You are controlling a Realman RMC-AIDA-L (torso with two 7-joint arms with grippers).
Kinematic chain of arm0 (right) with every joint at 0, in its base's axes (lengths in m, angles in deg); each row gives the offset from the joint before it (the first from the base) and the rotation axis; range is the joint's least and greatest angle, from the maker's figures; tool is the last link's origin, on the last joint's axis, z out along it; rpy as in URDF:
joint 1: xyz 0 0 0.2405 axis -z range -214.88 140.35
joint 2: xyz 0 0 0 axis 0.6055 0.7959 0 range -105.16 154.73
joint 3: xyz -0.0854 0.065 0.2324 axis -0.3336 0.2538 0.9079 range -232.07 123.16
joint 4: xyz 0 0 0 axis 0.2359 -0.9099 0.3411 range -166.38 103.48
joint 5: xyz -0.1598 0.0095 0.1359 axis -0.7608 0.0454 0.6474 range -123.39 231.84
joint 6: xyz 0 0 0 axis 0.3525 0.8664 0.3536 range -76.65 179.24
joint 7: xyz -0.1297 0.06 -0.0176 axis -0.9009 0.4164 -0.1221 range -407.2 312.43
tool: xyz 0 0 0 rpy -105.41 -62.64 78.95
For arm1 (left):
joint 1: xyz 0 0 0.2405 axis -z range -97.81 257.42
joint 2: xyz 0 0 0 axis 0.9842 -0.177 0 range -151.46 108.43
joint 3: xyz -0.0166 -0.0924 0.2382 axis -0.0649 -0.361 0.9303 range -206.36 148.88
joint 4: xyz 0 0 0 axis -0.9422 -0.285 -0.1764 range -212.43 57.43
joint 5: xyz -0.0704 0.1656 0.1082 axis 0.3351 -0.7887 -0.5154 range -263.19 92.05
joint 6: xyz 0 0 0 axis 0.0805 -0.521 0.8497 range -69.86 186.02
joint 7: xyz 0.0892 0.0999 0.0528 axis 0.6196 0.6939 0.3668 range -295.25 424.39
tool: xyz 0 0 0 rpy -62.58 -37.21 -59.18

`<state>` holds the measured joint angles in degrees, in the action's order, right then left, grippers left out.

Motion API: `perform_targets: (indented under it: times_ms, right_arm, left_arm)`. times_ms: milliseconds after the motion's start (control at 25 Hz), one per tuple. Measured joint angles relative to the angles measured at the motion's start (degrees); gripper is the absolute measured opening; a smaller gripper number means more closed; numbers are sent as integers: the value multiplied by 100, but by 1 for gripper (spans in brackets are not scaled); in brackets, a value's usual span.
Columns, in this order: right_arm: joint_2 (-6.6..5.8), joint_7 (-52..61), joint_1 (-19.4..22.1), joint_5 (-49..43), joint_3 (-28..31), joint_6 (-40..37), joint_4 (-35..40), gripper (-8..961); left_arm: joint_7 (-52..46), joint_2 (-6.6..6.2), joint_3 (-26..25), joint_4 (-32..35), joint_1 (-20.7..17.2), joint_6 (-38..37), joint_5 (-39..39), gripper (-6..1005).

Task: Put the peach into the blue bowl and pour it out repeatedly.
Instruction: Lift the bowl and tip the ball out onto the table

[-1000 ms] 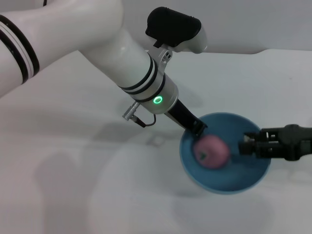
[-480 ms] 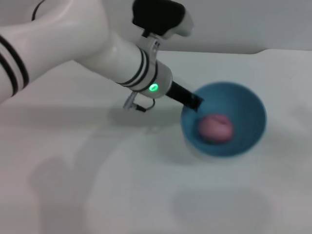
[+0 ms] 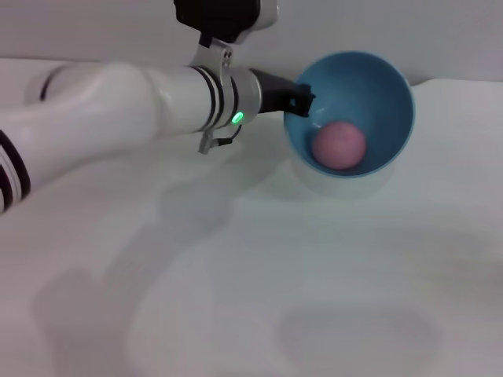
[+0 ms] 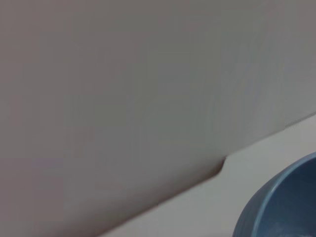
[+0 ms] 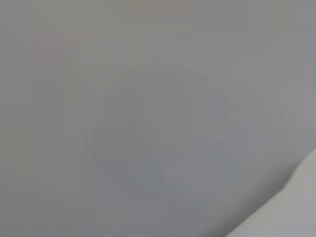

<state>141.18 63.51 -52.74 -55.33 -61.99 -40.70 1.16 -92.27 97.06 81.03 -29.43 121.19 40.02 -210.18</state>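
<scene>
The blue bowl (image 3: 354,118) is held up off the white table, tilted so its opening faces the head camera. The pink-red peach (image 3: 339,144) lies inside it against the lower wall. My left gripper (image 3: 299,100) is shut on the bowl's rim on the side nearest the arm, which reaches in from the left. A part of the bowl's rim also shows in the left wrist view (image 4: 276,205). My right gripper is not in the head view, and its wrist view shows only grey wall and a corner of the table.
The white table (image 3: 251,298) spreads below the lifted bowl, carrying soft shadows of the arm and the bowl. A grey wall (image 3: 440,31) stands behind the table's far edge.
The left arm has lifted the bowl up and away from me and tilted it, with the peach still inside. The right gripper, near the bowl a second ago, has left the head view.
</scene>
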Motion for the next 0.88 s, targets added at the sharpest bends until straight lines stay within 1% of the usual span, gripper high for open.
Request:
perform_targets:
  times_ms: [80,160,240,280,320,400,520,640,680,760,880]
  right_arm:
    - [13,-13,56,3,47,128,-3,592]
    - [17,-17,86,6,93,188,-4,592]
    - [18,-20,102,8,166,203,-10,592]
    - [19,-22,105,9,222,208,-13,592]
    - [20,-26,105,10,278,212,-15,592]
    - [21,-28,97,14,384,216,-31,592]
    - [21,-28,74,17,450,218,-64,592]
    - [24,-32,67,50,476,235,-70,591]
    - [29,-33,67,62,483,250,-71,591]
    - [37,-33,67,81,497,270,-77,591]
    - [42,-33,69,84,510,278,-92,592]
  left_arm:
    - [2,-3,513,1,-45,537,-6,-1]
    - [63,-1,1280,-15,-86,1242,-38,-1]
    - [283,4,1818,-42,-127,1801,-49,-1]
    - [530,16,2169,-51,-166,2188,-51,-1]
    - [703,24,2356,-51,-193,2385,-53,-1]
    - [1092,43,2675,-19,-260,2756,-54,-1]
    - [1605,49,3005,23,-309,3200,-55,-1]
    - [2439,51,3283,-55,-327,3804,-30,-1]
    - [2839,51,3424,-125,-351,4183,-7,-1]
    - [3361,51,3594,-232,-377,4683,7,-1]
    - [3916,51,3708,-404,-340,5014,25,-1]
